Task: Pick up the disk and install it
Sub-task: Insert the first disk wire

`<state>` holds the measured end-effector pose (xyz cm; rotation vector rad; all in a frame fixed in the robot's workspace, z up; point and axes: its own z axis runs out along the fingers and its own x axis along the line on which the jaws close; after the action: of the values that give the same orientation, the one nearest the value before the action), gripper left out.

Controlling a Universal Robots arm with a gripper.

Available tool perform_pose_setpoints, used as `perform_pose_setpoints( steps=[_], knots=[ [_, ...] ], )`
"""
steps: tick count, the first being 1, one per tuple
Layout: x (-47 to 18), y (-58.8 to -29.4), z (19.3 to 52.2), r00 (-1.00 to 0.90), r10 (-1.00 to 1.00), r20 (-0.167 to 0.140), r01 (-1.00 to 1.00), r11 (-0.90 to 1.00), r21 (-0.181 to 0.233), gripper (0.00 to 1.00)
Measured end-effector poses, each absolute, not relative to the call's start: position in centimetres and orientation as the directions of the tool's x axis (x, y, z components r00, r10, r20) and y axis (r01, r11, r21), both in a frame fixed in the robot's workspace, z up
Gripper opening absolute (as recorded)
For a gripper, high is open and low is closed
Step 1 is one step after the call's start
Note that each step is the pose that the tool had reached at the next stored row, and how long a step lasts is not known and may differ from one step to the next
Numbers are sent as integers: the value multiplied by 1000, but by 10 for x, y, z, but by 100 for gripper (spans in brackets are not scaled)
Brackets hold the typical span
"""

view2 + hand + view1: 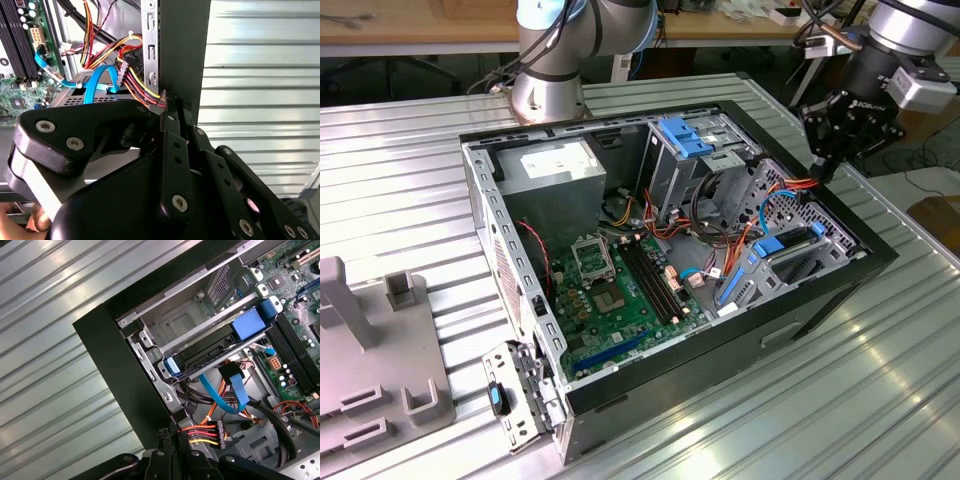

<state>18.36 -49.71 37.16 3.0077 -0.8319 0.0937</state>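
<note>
The gripper [823,160] hangs at the edge of the open computer case [650,385], on the exterior view's right. Its fingers are drawn together at the tips with wires between them. In both wrist views the tips [172,102] [172,436] sit around a bundle of red, orange and yellow wires [200,432] against the black case wall. The disk [212,346] [790,240] lies in its metal bay inside the case, near the gripper, with blue cables [220,395] between them. The case stands on the ribbed metal desk [820,420].
</note>
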Motion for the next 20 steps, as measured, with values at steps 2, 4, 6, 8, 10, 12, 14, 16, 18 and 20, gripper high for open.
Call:
perform_pose_setpoints(
  steps=[2, 4, 6, 8, 10, 12, 14, 16, 18, 20],
  knots=[
    [184, -497, 372, 847, -528, 63, -530, -848, 3, 16],
    [184, -497, 372, 831, -552, 63, -553, -833, 3, 16],
    [184, -497, 372, 821, -568, 63, -569, -822, 3, 16],
    [184, -497, 372, 809, -584, 63, -586, -811, 3, 16],
    [184, -497, 372, 798, -599, 63, -601, -799, 3, 16],
    [184, -497, 372, 787, -614, 63, -615, -789, 3, 16],
    [184, -497, 372, 775, -629, 63, -630, -777, 3, 16],
    [184, -497, 372, 764, -643, 63, -644, -765, 3, 16],
    [184, -497, 372, 746, -663, 63, -664, -748, 3, 16],
    [184, -497, 372, 724, -686, 63, -688, -726, 3, 16]
  ],
)
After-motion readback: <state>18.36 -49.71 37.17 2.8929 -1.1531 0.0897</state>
